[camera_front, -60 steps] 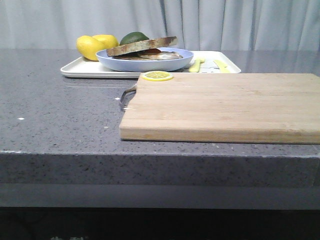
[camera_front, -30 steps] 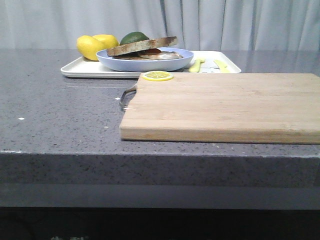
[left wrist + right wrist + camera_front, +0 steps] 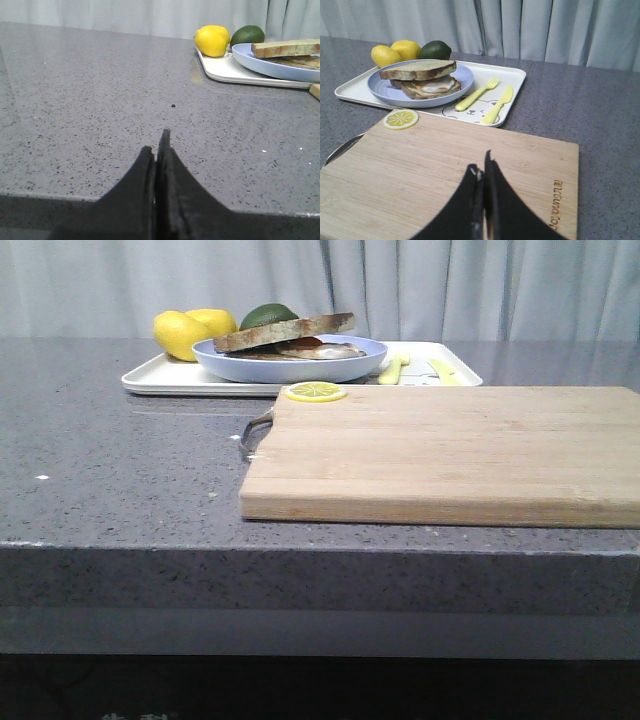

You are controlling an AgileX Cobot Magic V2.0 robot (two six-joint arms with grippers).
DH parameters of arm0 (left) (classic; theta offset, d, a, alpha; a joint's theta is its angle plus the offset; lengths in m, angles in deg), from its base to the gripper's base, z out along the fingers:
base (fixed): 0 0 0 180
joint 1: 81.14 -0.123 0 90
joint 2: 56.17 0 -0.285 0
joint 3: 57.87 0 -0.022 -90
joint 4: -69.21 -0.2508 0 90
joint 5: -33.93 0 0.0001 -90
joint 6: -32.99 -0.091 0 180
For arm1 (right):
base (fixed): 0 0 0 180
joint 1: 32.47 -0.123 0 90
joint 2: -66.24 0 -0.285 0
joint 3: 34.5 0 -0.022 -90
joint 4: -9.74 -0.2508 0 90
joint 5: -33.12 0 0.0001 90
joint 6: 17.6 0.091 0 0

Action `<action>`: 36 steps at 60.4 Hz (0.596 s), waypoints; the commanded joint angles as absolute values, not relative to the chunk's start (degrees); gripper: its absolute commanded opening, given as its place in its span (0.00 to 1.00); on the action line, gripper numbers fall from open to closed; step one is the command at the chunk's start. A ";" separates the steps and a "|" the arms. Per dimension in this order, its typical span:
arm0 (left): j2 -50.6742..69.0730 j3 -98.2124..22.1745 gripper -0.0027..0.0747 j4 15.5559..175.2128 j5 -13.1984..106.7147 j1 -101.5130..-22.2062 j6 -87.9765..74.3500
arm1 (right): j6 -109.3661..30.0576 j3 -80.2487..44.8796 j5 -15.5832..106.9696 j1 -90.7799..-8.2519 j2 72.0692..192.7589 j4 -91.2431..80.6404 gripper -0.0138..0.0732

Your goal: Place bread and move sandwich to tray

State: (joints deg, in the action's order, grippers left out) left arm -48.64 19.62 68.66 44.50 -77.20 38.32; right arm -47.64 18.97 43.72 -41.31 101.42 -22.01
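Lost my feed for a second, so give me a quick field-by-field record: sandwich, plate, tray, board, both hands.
sandwich: on the plate, bread slice on top, egg showing under it
plate: pale blue, on the tray
tray: white, also holds a yellow fork and knife, lemons and an avocado
cutting board: bare apart from a lemon slice at one corner
left hand: shut, holding nothing, over the counter
right hand: shut, holding nothing, over the board

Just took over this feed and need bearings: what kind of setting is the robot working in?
Most likely a staged kitchen counter. A speckled grey stone countertop holds a wooden cutting board and a white tray carrying the egg sandwich on a blue plate, with plain curtains behind.
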 commanded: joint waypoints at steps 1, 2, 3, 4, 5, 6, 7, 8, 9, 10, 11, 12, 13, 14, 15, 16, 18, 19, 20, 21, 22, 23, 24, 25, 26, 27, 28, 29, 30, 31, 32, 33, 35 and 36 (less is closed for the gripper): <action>-49.81 19.64 0.01 69.21 39.56 -77.24 38.84 | -44.67 17.32 38.48 -41.32 101.45 -18.68 0.09; -49.81 19.64 0.01 69.21 39.56 -77.24 38.84 | -43.30 17.32 38.48 -41.32 101.45 -17.48 0.09; -49.81 19.64 0.01 69.21 39.56 -77.24 38.84 | -40.88 17.40 38.48 -41.32 101.45 -15.45 0.09; -49.81 19.64 0.01 69.21 39.56 -77.24 38.84 | -39.12 17.50 38.43 -41.19 101.45 -13.99 0.09; -49.81 19.64 0.01 69.21 39.56 -77.24 38.84 | -37.28 17.62 38.43 -41.10 101.45 -12.47 0.09; -49.81 19.64 0.01 69.21 39.56 -77.24 38.84 | -35.36 17.73 38.33 -41.07 101.39 -10.94 0.09; -49.81 19.64 0.01 69.21 39.56 -77.24 38.84 | -32.43 17.99 38.20 -40.89 101.39 -8.60 0.09; -49.81 19.64 0.01 69.21 39.56 -77.24 38.84 | -30.45 18.17 38.09 -40.75 101.39 -7.06 0.09; -49.81 19.64 0.01 69.21 39.56 -77.24 38.84 | -28.46 18.38 37.94 -40.62 101.39 -5.59 0.09; -49.81 19.64 0.01 69.21 39.56 -77.24 38.84 | -25.61 18.61 37.67 -40.46 101.39 -4.19 0.09; -49.81 19.64 0.01 69.21 39.56 -77.24 38.84 | -23.80 18.95 37.27 -40.20 101.39 -2.18 0.09; -49.81 19.64 0.01 69.21 39.56 -77.24 38.84 | -21.24 19.24 36.93 -39.98 101.39 -0.89 0.09; -49.81 19.64 0.01 69.21 39.56 -77.24 38.84 | -19.68 19.52 36.55 -39.76 101.39 0.95 0.09; -49.81 19.64 0.01 69.21 39.56 -77.24 38.84 | -18.27 19.85 36.17 -39.49 101.39 2.09 0.09; -49.81 19.64 0.01 69.21 39.56 -77.24 38.84 | -17.02 20.41 35.49 -39.06 101.32 3.10 0.09; -49.81 19.64 0.01 69.21 39.56 -77.24 38.84 | -15.40 20.82 34.95 -38.74 101.14 4.34 0.09; -49.81 19.64 0.01 69.21 39.56 -77.24 38.84 | -13.85 22.02 33.54 -37.88 100.69 5.52 0.09; -49.81 19.64 0.01 69.21 39.56 -77.24 38.84 | -13.33 22.59 33.12 -37.52 100.52 5.91 0.09; -49.81 19.64 0.01 69.21 39.56 -77.24 38.84 | -13.01 23.16 32.32 -37.16 100.22 6.17 0.09; -49.81 19.64 0.01 69.21 39.56 -77.24 38.84 | -12.92 24.10 31.44 -36.64 99.72 6.28 0.09; -49.81 19.64 0.01 69.21 39.56 -77.24 38.84 | -12.92 24.73 30.98 -36.32 99.37 6.28 0.09; -49.81 19.64 0.01 69.21 39.56 -77.24 38.84 | -12.98 25.39 30.56 -36.03 98.94 6.28 0.09; -49.81 19.64 0.01 69.21 39.56 -77.24 38.84 | -12.98 26.03 30.16 -35.78 98.44 6.28 0.09; -49.81 19.64 0.01 69.21 39.56 -77.24 38.84 | -12.98 26.71 29.80 -35.55 97.94 6.28 0.09; -49.81 19.64 0.01 69.21 39.56 -77.24 38.84 | -13.04 27.75 29.28 -35.28 97.11 6.28 0.09; -49.81 19.64 0.01 69.21 39.56 -77.24 38.84 | -13.11 28.45 28.96 -35.13 96.52 6.28 0.09; -49.81 19.64 0.01 69.21 39.56 -77.24 38.84 | -13.26 29.52 28.61 -34.93 95.92 6.28 0.09; -49.81 19.64 0.01 69.21 39.56 -77.24 38.84 | -13.46 30.22 28.45 -34.84 94.98 6.28 0.09; -49.81 19.64 0.01 69.21 39.56 -77.24 38.84 | -13.77 31.26 28.45 -34.78 94.33 6.28 0.09; -49.81 19.64 0.01 69.21 39.56 -77.24 38.84 | -14.02 31.97 28.45 -34.69 93.35 6.28 0.09; -49.81 19.64 0.01 69.21 39.56 -77.24 38.84 | -14.34 33.04 28.45 -34.62 92.69 6.28 0.09; -49.81 19.64 0.01 69.21 39.56 -77.24 38.84 | -14.52 33.76 28.45 -34.59 91.70 6.28 0.09; -49.81 19.64 0.01 69.21 39.56 -77.24 38.84 | -14.61 35.22 28.51 -34.46 90.34 6.28 0.09; -49.81 19.64 0.01 69.21 39.56 -77.24 38.84 | -14.61 36.29 28.55 -34.47 89.28 6.28 0.09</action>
State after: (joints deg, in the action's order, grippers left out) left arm -48.64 19.62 68.66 44.50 -77.20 38.41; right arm -13.97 34.76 33.70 -35.01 91.98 5.46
